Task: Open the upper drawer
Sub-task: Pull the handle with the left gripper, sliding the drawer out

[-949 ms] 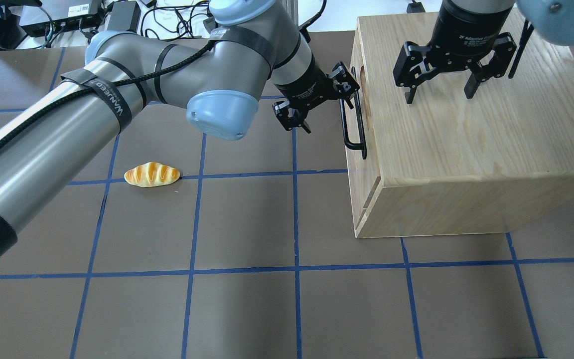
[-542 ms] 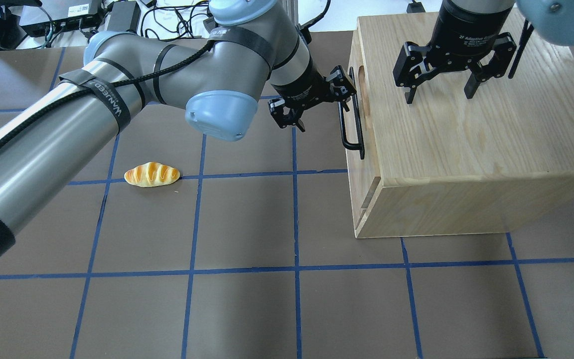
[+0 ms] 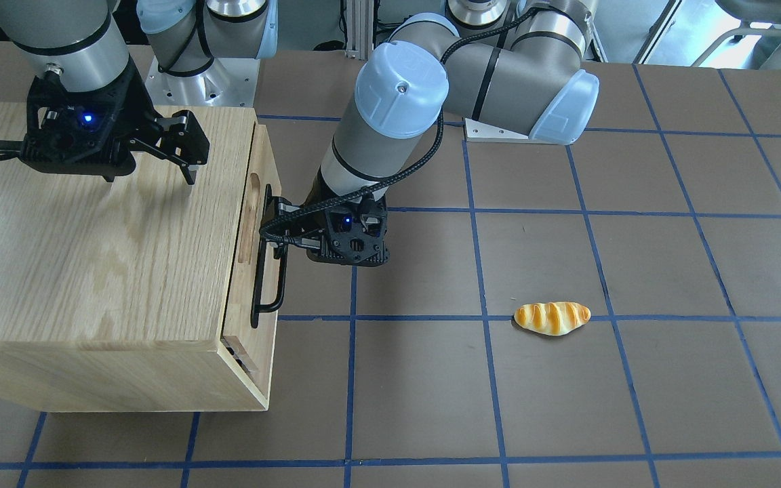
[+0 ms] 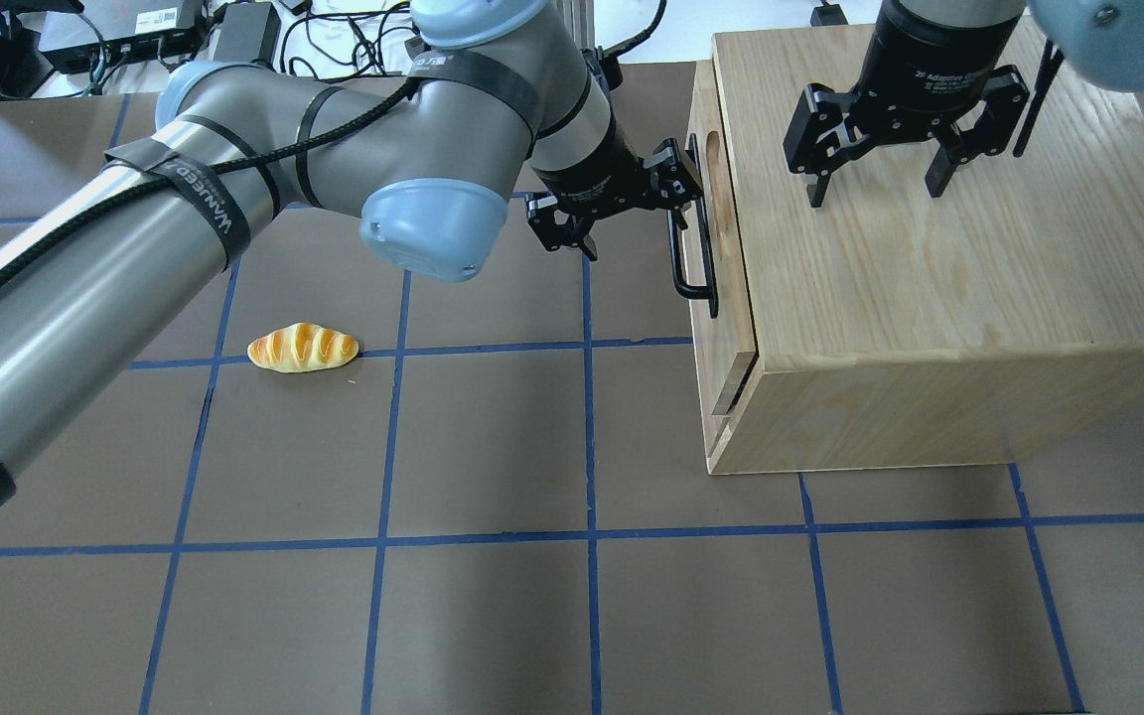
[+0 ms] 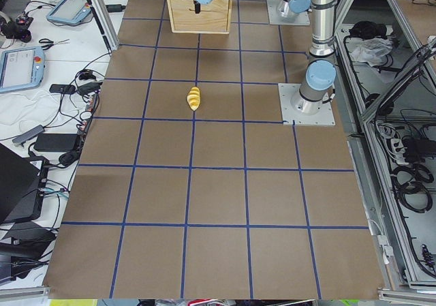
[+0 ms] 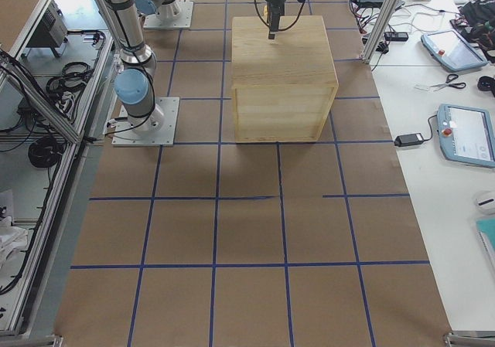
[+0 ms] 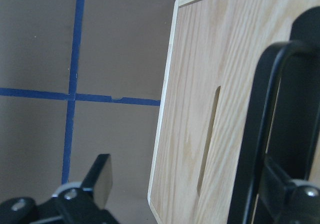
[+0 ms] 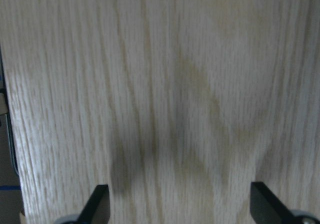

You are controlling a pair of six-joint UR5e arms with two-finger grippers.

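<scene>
The upper drawer (image 4: 723, 328) sits in a pale-wood cabinet (image 4: 929, 298) and is pulled out a little, with a gap showing behind its front panel (image 3: 265, 169). Its black bar handle (image 4: 691, 248) and oval notch (image 4: 721, 189) face left. My left gripper (image 4: 632, 214) is open, with the handle (image 7: 255, 134) between its fingers, close to the finger (image 7: 292, 196) nearer the panel. It also shows in the front view (image 3: 275, 230). My right gripper (image 4: 875, 194) is open and empty, held just above the cabinet top (image 8: 180, 109).
A toy bread roll (image 4: 303, 348) lies on the brown mat to the left, well apart from the cabinet; it also shows in the front view (image 3: 552, 318). A lower panel (image 3: 255, 379) with a slot in it sits under the drawer. Cables and boxes lie beyond the table's far edge.
My left gripper has moved left with the handle between its fingers, and the drawer front has slid out a little from the cabinet. The right gripper has not moved.
</scene>
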